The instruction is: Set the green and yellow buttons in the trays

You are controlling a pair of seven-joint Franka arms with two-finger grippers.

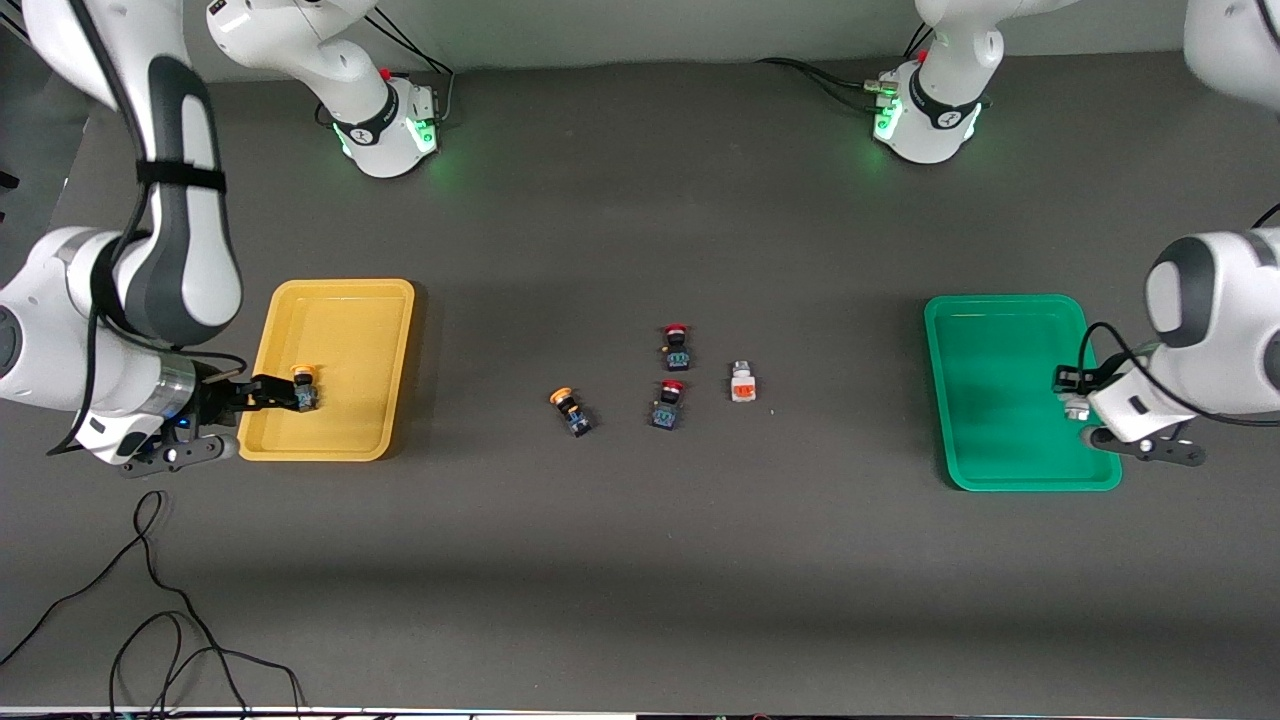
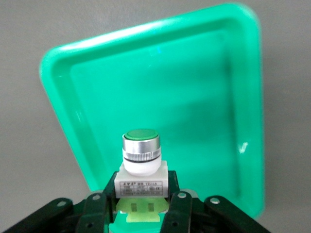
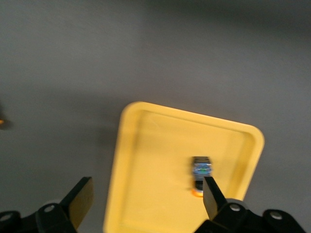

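Observation:
My left gripper (image 1: 1072, 395) is shut on a green-capped button with a white body (image 2: 141, 145) and holds it over the green tray (image 1: 1000, 400), which also fills the left wrist view (image 2: 194, 97). My right gripper (image 1: 285, 394) is open, high over the yellow tray (image 1: 340, 287). One yellow-capped button (image 1: 304, 388) lies in that tray. In the right wrist view it (image 3: 200, 174) lies beside one finger of the open gripper (image 3: 146, 191), free of it. A second yellow-capped button (image 1: 572, 410) lies on the table's middle.
Two red-capped buttons (image 1: 677, 345) (image 1: 668, 403) and a white block with an orange-red face (image 1: 742, 382) lie mid-table near the second yellow button. Black cables (image 1: 150, 620) trail over the table's near corner at the right arm's end.

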